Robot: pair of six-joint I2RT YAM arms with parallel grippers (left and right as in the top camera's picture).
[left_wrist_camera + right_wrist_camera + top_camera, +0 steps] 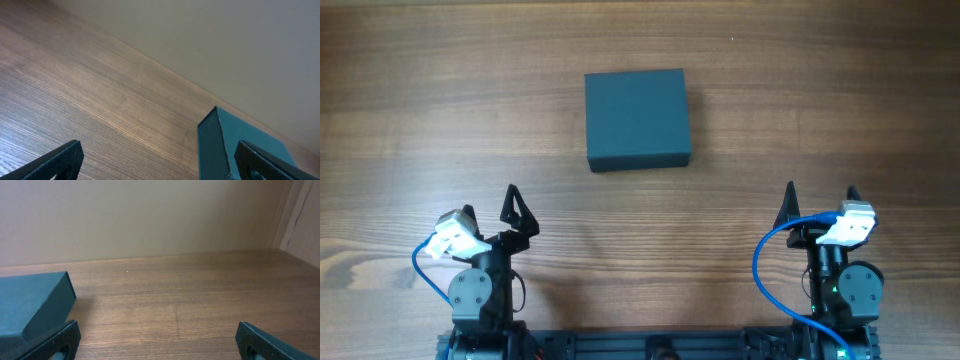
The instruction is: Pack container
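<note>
Box [637,118] sits mid-table toward far side, lid looks shut. Guessing stiff, lightish, smooth walls, bit slippy. Best bet: pinch front lid edge, or squeeze opposite walls. Open table [420,100] all round, edges far off. Left pincer [519,212] and right pincer [820,192] both spread apart, holding nothing, well short of box.

Overhead looks straight down; low wrist views face forward, sharing the container [637,120].
</note>
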